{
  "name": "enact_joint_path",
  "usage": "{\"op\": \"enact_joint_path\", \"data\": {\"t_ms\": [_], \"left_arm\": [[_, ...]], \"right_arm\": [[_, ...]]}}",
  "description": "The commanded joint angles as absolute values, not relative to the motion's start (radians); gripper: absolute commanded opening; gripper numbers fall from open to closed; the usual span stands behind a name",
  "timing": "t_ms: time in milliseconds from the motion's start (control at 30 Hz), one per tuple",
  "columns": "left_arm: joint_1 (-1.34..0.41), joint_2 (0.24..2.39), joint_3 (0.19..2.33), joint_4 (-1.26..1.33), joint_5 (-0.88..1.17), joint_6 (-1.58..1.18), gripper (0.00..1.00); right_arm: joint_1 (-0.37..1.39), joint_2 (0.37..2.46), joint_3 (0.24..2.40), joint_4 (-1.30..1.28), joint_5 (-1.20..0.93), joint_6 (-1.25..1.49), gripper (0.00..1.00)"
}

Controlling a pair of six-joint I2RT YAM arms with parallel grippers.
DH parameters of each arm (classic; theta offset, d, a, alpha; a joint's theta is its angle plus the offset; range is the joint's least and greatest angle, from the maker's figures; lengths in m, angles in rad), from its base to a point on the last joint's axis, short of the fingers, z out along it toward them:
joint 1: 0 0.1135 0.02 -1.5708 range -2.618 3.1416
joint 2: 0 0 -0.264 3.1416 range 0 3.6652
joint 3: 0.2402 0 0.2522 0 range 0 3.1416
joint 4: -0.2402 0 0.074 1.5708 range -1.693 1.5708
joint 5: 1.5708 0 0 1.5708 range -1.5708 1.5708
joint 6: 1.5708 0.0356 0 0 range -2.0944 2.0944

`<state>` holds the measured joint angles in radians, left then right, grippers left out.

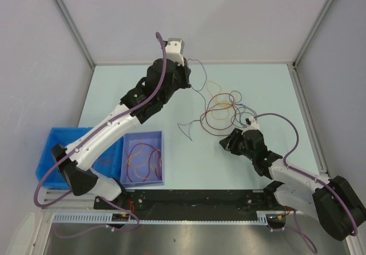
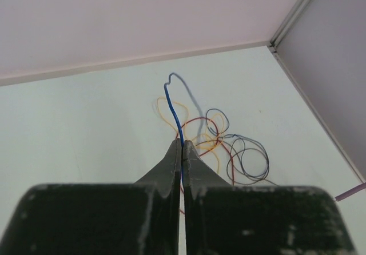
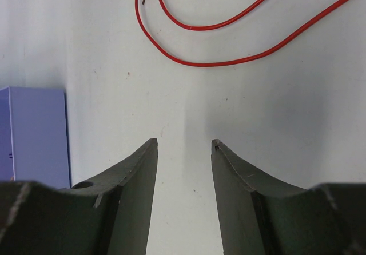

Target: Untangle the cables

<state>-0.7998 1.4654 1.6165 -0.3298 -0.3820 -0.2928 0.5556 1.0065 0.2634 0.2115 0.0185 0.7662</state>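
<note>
Where they lie on the pale green worktop (image 1: 274,83), right of its middle and nearer the far edge, the cables (image 1: 222,111) form a loose heap of thin flexible loops in red, orange, yellow, blue and dark purple, crossing over each other. One thin blue wire (image 2: 175,110) rises from the heap to the left gripper (image 2: 183,144), whose jaws are pressed together on it. One thin blue-grey end of that wire (image 1: 186,127) hangs bent just left of the heap.

In the top view the left gripper's fingers are hidden under its own wrist, and I cannot follow where the blue wire's other end lies inside the heap. In the right wrist view two red cable curves (image 3: 229,60) are cut off by the upper edge.

At the near left corner stands a deep blue plastic bin (image 1: 54,138), partly covered by the left arm; a few thin reddish loops show in it. Just beside it, to the right, a lavender plastic bin (image 1: 143,136) holds orange and red loops (image 1: 143,159).

The right gripper (image 3: 184,144) is at the near side of the heap, jaws apart, with only bare worktop between them.
</note>
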Motion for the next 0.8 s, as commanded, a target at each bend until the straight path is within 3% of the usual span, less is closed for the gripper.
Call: {"op": "enact_joint_path", "data": {"t_ms": [0,67,100,167,367,767], "left_arm": [[-0.778,1.393,1.513,-0.259,-0.350,-0.261,0.00],[-0.729,1.338,1.418,-0.214,-0.213,-0.322,0.00],[-0.662,1.316,1.376,-0.134,-0.048,-0.359,0.00],[-0.586,1.280,1.292,-0.092,0.021,-0.446,0.01],[-0.568,1.236,1.399,-0.332,-0.184,-0.370,0.01],[-0.557,1.031,1.528,-0.498,-0.695,-0.132,0.00]], "right_arm": [[0.552,0.986,0.259,0.250,0.038,0.759,0.47],[0.551,0.980,0.256,0.250,0.040,0.762,0.47],[0.554,0.979,0.255,0.252,0.040,0.761,0.47],[0.552,0.973,0.252,0.252,0.040,0.761,0.47],[0.551,0.962,0.245,0.253,0.041,0.762,0.47],[0.552,0.962,0.245,0.258,0.037,0.759,0.47]]}}
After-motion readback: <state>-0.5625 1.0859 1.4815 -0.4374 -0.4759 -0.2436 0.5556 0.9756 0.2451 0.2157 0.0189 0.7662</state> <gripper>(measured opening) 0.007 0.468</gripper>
